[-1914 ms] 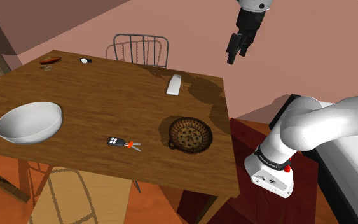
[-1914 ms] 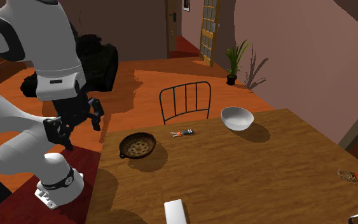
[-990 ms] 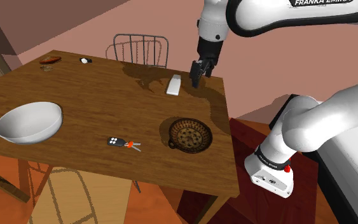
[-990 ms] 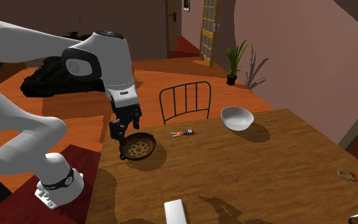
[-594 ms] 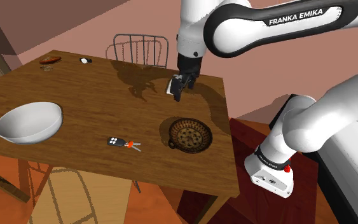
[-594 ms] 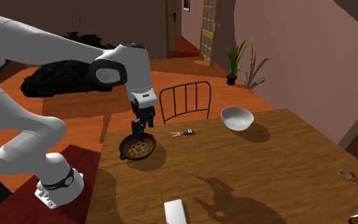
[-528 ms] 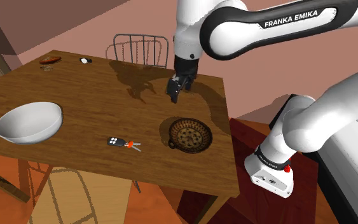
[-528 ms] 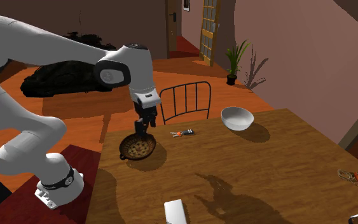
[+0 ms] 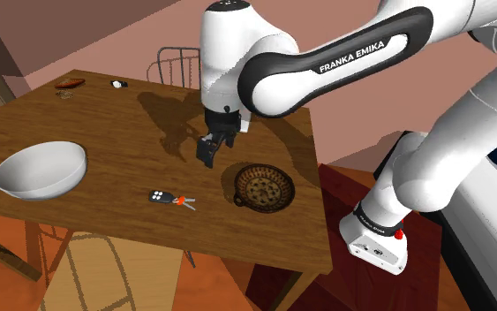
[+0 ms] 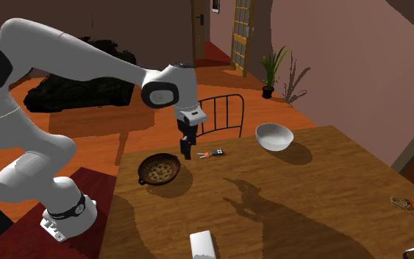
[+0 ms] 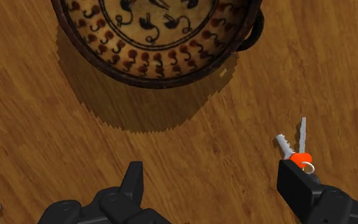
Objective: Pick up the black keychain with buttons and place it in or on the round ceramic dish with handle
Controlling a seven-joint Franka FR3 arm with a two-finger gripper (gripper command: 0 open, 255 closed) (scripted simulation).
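The black keychain with buttons lies on the wooden table, its silver keys on an orange ring pointing toward the dish. The round patterned dish with a handle sits to the shoulder view's right of it. My gripper hangs open above the table, between the two and a little behind them. In the wrist view the keys poke out past the right finger, which hides the black fob, and the dish lies beyond the fingertips. The second exterior view has the gripper between keychain and dish.
A white bowl stands near the table's edge at the shoulder view's left. Small items lie at the far corner. A metal chair stands behind the table. A white remote lies near the second exterior view's bottom edge.
The arm has swung from off the table's side, over the white remote, toward the shoulder view's left and downward. The gripper now hangs lower, near the keychain and dish.
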